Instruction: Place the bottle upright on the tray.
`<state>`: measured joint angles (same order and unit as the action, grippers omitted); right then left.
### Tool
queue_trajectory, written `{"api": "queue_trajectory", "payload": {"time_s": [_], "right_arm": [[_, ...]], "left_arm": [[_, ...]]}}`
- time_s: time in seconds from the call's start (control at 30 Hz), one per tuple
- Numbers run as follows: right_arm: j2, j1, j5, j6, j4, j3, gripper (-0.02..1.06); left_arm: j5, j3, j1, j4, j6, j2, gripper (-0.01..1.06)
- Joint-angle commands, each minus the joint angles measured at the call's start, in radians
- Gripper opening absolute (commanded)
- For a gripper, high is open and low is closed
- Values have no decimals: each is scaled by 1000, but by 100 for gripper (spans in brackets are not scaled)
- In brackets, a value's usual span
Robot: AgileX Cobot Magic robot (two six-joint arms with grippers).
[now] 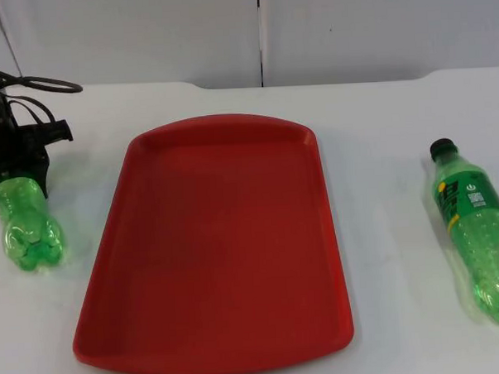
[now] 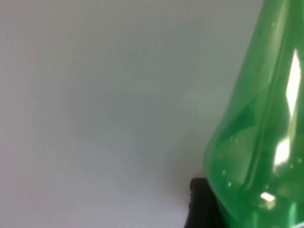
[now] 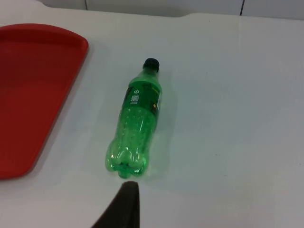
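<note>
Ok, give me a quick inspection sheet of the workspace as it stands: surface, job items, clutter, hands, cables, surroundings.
Surface: white table top, nothing spilled.
Tray: red tray in the middle, nothing on it.
Left bottle: green bottle lying left of the tray, its neck end under the left hand; close up in the left wrist view.
Right bottle: green bottle with black cap lying on its side right of the tray, untouched; also in the right wrist view.
Clutter: nothing seen.
Hands: left hand at the left bottle, grip not visible; right arm waits on the near side of the right bottle.
Cables: the robot's own.
Surroundings: grey partition wall behind the table.
</note>
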<state>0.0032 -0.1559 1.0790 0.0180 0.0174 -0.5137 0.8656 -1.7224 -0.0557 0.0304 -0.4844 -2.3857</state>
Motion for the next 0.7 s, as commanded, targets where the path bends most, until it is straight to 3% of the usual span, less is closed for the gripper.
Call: {"api": "queue_trajectory", "payload": {"time_s": [0.0, 0.33, 0.67], "right_arm": [[-3, 5, -1, -2, -1, -1, 105], [-3, 5, -1, -2, -1, -1, 105], [-3, 5, -1, -2, -1, -1, 105]], "left_arm": [[-2, 3, 4, 4, -3, 0, 0], [0, 3, 21, -1, 9, 89, 0], [30, 3, 43, -50, 106, 261, 0]]}}
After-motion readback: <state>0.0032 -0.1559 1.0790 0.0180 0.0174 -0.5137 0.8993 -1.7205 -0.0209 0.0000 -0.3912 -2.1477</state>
